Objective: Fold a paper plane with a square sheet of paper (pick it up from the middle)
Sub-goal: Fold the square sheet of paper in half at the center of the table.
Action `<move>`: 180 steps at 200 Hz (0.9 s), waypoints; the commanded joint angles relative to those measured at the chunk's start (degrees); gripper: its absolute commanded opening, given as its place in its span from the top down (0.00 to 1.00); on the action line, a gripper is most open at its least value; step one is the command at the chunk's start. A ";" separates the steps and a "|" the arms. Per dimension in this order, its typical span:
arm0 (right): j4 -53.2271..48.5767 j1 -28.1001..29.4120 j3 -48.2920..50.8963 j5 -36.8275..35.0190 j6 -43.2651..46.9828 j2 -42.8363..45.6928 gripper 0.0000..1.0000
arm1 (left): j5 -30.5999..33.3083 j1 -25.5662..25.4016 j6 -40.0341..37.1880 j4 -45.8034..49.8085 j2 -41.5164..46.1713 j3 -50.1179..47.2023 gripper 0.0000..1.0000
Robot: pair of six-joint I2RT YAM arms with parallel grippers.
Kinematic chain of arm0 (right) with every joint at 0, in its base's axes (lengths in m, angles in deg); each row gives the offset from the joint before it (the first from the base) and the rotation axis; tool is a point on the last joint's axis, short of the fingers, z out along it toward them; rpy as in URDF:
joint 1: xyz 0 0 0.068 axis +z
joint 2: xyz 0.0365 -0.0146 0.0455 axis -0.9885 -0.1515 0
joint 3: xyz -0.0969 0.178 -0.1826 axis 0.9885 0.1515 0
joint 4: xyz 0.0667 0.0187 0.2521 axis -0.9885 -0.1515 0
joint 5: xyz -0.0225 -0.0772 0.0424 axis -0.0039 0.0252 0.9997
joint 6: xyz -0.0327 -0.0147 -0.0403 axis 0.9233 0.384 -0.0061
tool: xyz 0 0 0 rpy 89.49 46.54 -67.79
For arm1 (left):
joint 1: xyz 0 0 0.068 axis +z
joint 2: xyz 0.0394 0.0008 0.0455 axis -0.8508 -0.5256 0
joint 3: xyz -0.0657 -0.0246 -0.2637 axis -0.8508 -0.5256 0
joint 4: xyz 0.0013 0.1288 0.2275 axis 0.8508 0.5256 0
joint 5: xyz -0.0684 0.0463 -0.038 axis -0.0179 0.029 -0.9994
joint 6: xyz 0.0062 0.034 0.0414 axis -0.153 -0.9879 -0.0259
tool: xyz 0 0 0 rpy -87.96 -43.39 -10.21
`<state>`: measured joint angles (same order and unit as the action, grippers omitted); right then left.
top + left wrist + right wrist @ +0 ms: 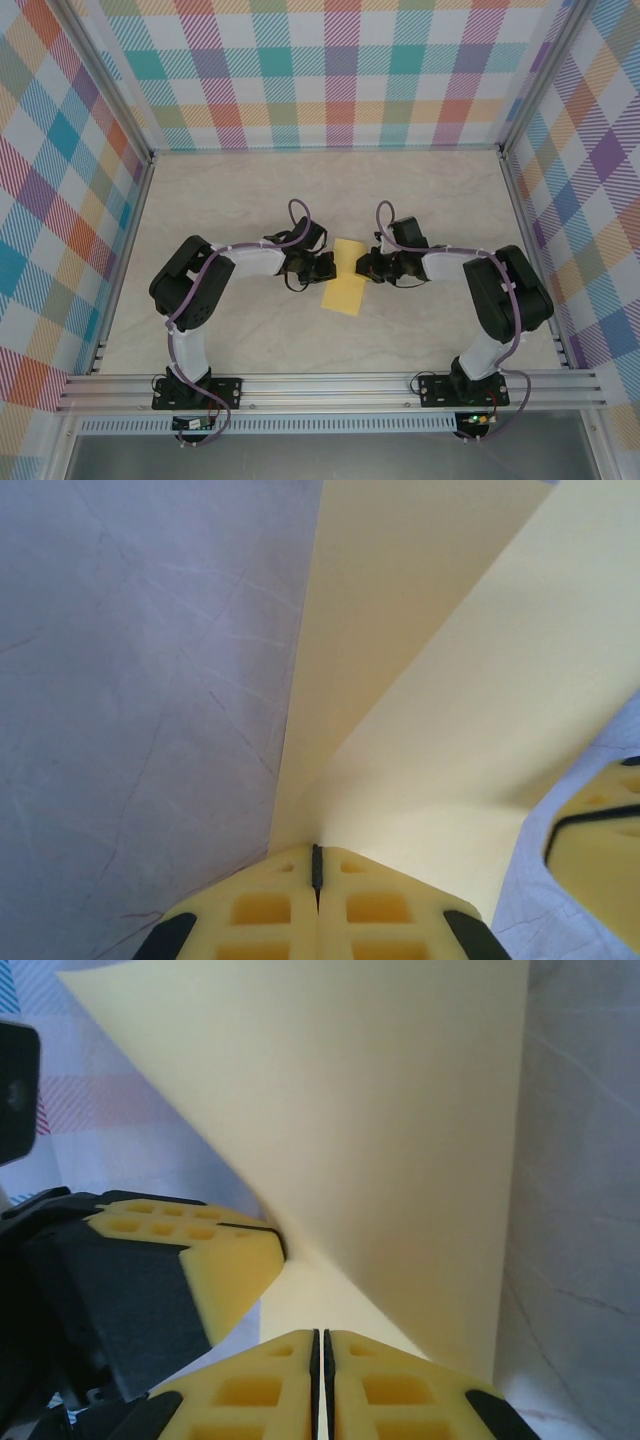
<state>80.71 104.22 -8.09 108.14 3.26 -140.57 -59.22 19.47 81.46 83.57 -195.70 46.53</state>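
A: What is biggest here?

B: The pale table (240,190), closed in by checked walls (340,70) on three sides. The two arms are bolted at its near edge. The left arm (190,290) and the right arm (505,295) both bend inward toward the middle.

A: And the paper?

B: The paper (345,278) sits between them at the table's centre, a yellow sheet running from far to near. The wrist views show it bent into two panels that meet along a crease.

A: Is it flat on the table?

B: No, it stands up from the fingers. I cannot tell whether any edge touches the table.

A: The left gripper?

B: The left gripper (325,268) is at the paper's left side. Its pads (270,910) are pressed together with the paper's edge pinched between them.

A: The right one?

B: The right gripper (365,266) faces it from the other side. Its pads (260,1390) are slightly open, and the two grippers are close together.
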 commanded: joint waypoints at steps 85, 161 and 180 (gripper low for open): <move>-0.19 -0.83 0.12 1.81 3.67 -3.67 0.87 | 2.37 -0.77 -1.33 6.60 -1.48 -3.18 1.00; -0.68 -2.89 -4.28 2.85 4.17 -3.90 0.88 | 2.29 -0.81 -1.29 6.45 -1.39 -3.40 1.00; -0.74 -3.45 -4.74 2.89 4.43 -5.44 0.88 | 2.46 -0.81 -1.25 6.59 -1.22 -3.44 1.00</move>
<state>80.14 101.45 -11.48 109.80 5.86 -143.69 -59.22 19.47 81.46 83.14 -195.56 46.13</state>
